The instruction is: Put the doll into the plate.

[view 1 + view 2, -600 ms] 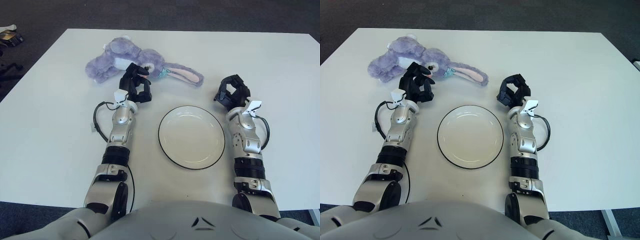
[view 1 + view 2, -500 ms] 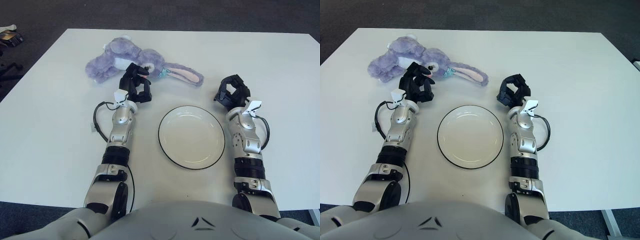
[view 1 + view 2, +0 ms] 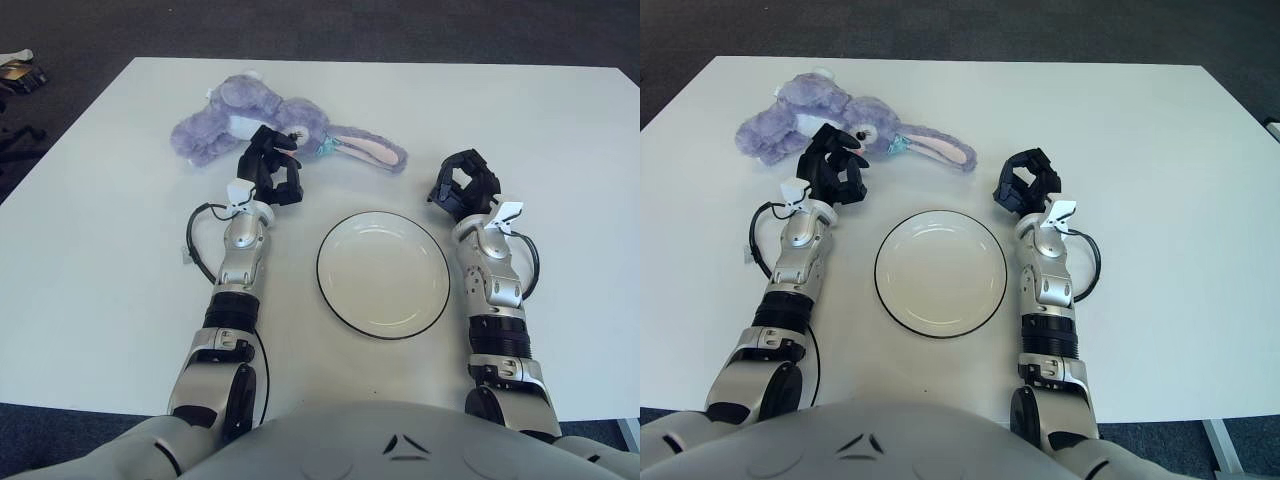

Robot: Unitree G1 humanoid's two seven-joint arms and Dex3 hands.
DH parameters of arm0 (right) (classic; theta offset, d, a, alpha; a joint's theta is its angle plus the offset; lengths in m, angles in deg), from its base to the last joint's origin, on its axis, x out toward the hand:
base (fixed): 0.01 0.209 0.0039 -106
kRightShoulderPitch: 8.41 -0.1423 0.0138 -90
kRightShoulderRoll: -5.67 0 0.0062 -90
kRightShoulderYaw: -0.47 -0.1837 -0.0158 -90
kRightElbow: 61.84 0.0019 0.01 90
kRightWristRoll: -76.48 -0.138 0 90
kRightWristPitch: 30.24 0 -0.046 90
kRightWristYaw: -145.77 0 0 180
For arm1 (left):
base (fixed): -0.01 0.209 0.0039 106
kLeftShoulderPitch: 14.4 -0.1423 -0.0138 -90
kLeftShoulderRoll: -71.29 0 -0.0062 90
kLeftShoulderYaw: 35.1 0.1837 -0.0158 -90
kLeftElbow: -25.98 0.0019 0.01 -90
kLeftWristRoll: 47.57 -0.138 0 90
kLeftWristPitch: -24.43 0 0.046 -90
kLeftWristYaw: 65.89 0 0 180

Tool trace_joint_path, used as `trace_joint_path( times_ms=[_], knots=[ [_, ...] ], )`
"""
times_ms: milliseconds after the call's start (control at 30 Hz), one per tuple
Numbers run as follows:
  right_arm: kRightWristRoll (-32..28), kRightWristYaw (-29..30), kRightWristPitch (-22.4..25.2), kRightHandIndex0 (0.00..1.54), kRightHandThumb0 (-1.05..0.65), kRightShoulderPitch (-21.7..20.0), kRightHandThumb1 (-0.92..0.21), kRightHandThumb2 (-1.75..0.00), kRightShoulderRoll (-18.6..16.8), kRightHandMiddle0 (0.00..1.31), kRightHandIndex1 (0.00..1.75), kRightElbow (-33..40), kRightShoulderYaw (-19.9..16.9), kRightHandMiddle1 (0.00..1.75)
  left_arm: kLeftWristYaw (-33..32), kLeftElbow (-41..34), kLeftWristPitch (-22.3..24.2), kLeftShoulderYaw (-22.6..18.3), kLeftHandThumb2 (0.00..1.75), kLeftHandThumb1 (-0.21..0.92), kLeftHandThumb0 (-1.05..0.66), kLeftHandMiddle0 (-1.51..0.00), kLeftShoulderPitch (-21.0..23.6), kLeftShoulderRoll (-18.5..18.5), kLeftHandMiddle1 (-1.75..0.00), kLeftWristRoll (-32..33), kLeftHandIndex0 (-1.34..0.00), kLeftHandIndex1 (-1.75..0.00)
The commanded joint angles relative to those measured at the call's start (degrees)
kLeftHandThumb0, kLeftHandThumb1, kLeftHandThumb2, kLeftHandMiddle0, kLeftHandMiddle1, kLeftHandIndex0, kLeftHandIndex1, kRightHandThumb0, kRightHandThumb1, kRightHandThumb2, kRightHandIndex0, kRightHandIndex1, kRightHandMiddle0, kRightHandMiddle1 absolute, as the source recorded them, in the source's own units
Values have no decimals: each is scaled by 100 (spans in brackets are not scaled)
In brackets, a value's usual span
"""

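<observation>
We are holding still: our left hand (image 3: 272, 168), fingers curled and seemingly empty, is near the purple plush rabbit (image 3: 262, 124) at eleven o'clock of the plate (image 3: 383, 272); next, grasp its body. Right hand (image 3: 465, 184) idles curled at the plate's two o'clock.

Both eyes sit up on the robot's head, looking forward and down at the white table (image 3: 90, 260); they are close enough that the robot's own chest and forearms fill the bottom of each view. The right eye sits a touch to the side, so the plate (image 3: 940, 272) shows further left there (same scene, slightly shifted); both share the whole tabletop, with dark floor beyond its far edge.
</observation>
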Motion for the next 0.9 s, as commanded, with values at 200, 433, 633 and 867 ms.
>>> trace_joint_path(
  times_ms=[200, 433, 633, 867],
  knots=[
    [-8, -12, 179, 96, -44, 217, -44, -116, -5, 52, 175, -74, 1, 175, -35, -56, -69, -41, 138, 27, -1, -53, -118, 15, -175, 35, -52, -175],
    [-38, -45, 220, 96, -44, 220, -45, -115, -6, 51, 175, -62, -7, 175, -34, -343, 34, -32, 139, 26, -1, -54, -195, 50, -175, 61, -53, -175],
    [-38, -62, 216, 96, -44, 214, -45, -115, 5, 51, 175, -90, -12, 175, -35, -718, 278, -13, 140, 26, -1, -55, -287, 74, -175, 104, -53, -175],
    [-33, -50, 256, 95, -44, 205, -46, -114, -2, 50, 175, -108, -12, 175, -209, -941, -8, -125, 138, 27, -1, -54, -268, 105, -175, 72, -52, -175]
  ],
)
